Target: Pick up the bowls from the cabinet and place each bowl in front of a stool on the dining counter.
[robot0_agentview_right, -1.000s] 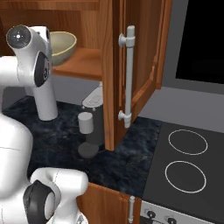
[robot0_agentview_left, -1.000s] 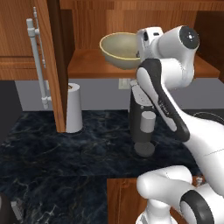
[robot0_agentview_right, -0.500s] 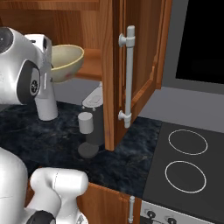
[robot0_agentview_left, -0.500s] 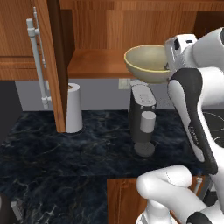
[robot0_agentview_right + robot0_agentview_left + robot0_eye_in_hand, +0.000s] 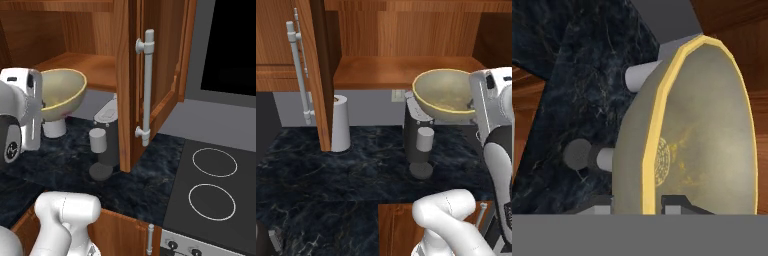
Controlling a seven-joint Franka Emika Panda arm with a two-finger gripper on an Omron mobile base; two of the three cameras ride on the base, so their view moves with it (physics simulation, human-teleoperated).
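Olive-tan bowl (image 5: 447, 95) sits in my gripper (image 5: 653, 202), one finger on each side of its yellowish rim, clamped on it. The bowl hangs in the air just in front of the cabinet (image 5: 401, 70) shelf edge, above the grey appliance (image 5: 419, 145) on the black marbled counter (image 5: 336, 180). Count: one bowl, one paper towel roll (image 5: 340, 123), two stove rings (image 5: 215, 162). No readable writing; a faint round stamp sits inside the bowl.
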